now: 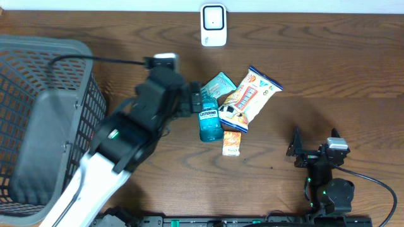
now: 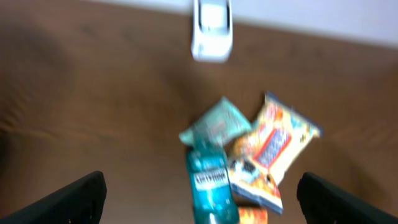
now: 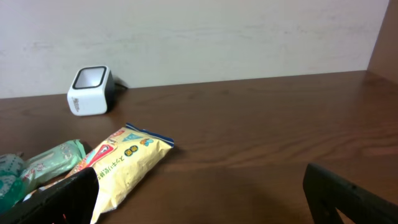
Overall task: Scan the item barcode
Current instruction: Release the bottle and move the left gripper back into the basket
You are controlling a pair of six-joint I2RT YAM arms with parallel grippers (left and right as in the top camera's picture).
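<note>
Our left hand [image 1: 194, 101] moves wide open high above the table, to the left of the mouthwash bottle [image 1: 210, 122], which lies on the tabletop [image 1: 328, 69] touching the snack bag [image 1: 250, 98]. If we close now, we will grip only air.

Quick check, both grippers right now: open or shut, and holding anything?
Left gripper: open, holding nothing.
Right gripper: open, holding nothing.
</note>
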